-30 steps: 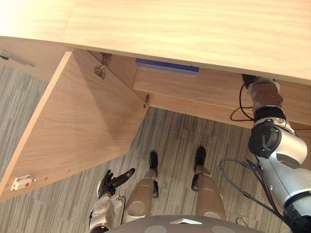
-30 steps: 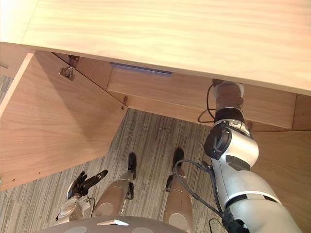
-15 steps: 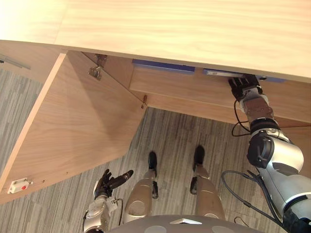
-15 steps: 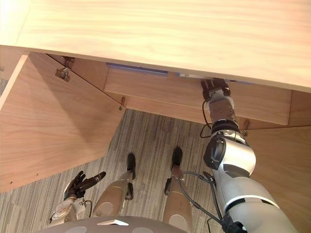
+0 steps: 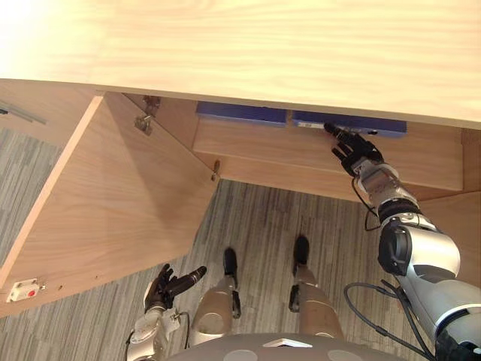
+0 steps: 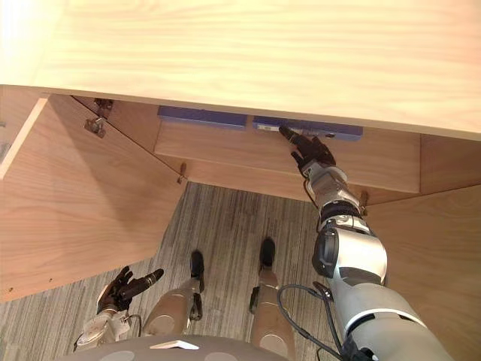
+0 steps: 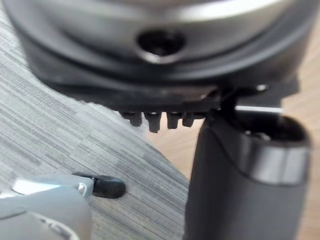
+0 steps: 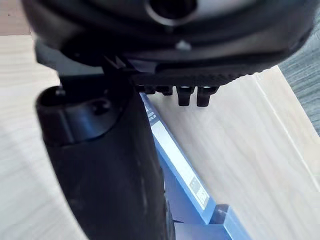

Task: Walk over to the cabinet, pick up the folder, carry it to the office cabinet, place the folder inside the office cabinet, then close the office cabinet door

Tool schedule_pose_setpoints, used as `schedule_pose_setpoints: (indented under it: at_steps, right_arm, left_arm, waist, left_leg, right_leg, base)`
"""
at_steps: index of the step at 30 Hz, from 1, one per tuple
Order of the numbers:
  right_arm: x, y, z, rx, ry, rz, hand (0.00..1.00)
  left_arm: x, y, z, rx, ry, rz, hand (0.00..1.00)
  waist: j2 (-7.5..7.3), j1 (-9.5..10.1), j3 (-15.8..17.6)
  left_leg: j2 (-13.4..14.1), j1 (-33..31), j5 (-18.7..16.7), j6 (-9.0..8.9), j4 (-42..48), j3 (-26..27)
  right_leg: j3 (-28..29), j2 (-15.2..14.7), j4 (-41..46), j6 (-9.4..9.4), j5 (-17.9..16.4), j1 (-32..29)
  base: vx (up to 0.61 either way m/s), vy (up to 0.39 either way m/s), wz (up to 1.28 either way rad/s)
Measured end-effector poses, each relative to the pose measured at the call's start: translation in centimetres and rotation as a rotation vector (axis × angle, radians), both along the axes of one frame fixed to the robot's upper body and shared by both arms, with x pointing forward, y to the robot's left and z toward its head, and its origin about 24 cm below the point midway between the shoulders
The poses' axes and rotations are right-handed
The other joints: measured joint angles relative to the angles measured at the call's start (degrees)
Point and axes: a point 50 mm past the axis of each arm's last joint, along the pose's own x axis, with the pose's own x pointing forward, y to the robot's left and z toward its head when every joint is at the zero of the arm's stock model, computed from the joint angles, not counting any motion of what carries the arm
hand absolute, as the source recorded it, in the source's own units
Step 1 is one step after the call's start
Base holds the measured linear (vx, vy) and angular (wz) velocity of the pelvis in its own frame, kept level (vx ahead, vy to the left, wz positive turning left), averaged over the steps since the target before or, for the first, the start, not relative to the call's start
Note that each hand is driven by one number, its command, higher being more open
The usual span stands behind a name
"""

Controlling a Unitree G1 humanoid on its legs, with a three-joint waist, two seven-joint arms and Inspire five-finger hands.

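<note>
The blue folder [image 5: 349, 122] lies flat on the shelf [image 5: 316, 147] inside the office cabinet [image 5: 248, 53], set back from the shelf's front edge and beside a second blue folder [image 5: 240, 113]. Its long axis runs along that edge, with the labelled spine facing outward. The right hand [image 5: 357, 154] reaches to it with fingers straight, holding nothing; whether they touch it is unclear. The folder looks light, stiff and smooth, and is probably best pinched at the spine. The left hand [image 5: 169, 284] hangs relaxed beside the open door [image 5: 113, 203].

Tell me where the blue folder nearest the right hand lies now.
The blue folder lies right of centre in the left eye view, on the open office cabinet's shelf, right of a second blue folder; the right hand is at its edge.
</note>
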Motion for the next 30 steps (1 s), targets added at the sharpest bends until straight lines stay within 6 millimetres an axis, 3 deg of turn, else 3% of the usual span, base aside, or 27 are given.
schedule_pose_setpoints:
  at_steps: [7,10,13,16,27,30]
  right_arm:
    - [0.0,-0.1,0.1,-0.01,-0.004,0.011,1.0]
    - [0.2,-0.1,0.4,-0.097,0.013,0.04,1.0]
    - [0.2,-0.2,0.4,-0.263,0.066,0.093,1.0]
    - [0.3,-0.2,0.9,-0.549,0.136,0.185,1.0]
    - [0.8,1.1,1.1,-0.921,0.227,0.357,1.0]
    - [0.3,3.1,-0.9,-1.036,0.257,0.473,1.0]
  left_arm:
    - [-0.3,0.4,0.0,0.002,0.005,0.019,1.0]
    - [-0.5,0.5,0.0,0.006,0.009,0.017,1.0]
    - [-0.7,0.4,-0.1,0.014,0.019,-0.014,1.0]
    - [-0.7,0.4,-0.1,0.014,0.02,-0.017,1.0]
    - [0.0,0.3,0.4,0.034,-0.004,-0.052,1.0]
    - [-0.1,-0.1,0.2,0.019,0.004,-0.049,1.0]
  waist:
    - [-0.58,0.28,-0.49]
    - [-0.7,0.34,-0.57]
    - [-0.7,0.37,-0.57]
    - [-0.7,0.26,-0.57]
    - [-0.73,-0.26,-0.55]
    - [-0.79,-0.62,-0.54]
  left_leg:
    - [0.18,0.87,-0.03,-0.06,0.0,0.38]
    - [0.41,0.9,-0.15,-0.23,0.0,0.79]
    - [0.59,0.9,-0.33,-0.45,0.0,1.02]
    - [0.71,0.9,-0.55,-0.61,0.01,1.06]
    - [0.76,0.88,-1.01,-0.59,0.46,1.09]
    - [1.09,1.11,-2.27,-0.58,2.34,1.45]
  right_leg:
    - [-1.62,-0.21,-0.62,-0.1,-0.17,0.92]
    - [-1.91,-0.09,-0.64,-0.11,-0.18,0.74]
    - [-2.46,-0.05,-0.64,-0.15,-0.13,0.57]
    - [-2.52,0.13,-0.64,-0.13,0.21,0.5]
    - [-2.52,0.32,-0.58,-0.15,0.24,0.61]
    - [-2.24,0.62,-0.5,-0.2,0.19,1.51]
  base:
    - [0.01,0.006,-0.02]
    - [0.02,0.012,-0.07]
    - [0.03,0.02,-0.05]
    - [0.04,0.024,-0.02]
    - [0.02,0.025,-0.01]
    - [0.04,0.026,-0.06]
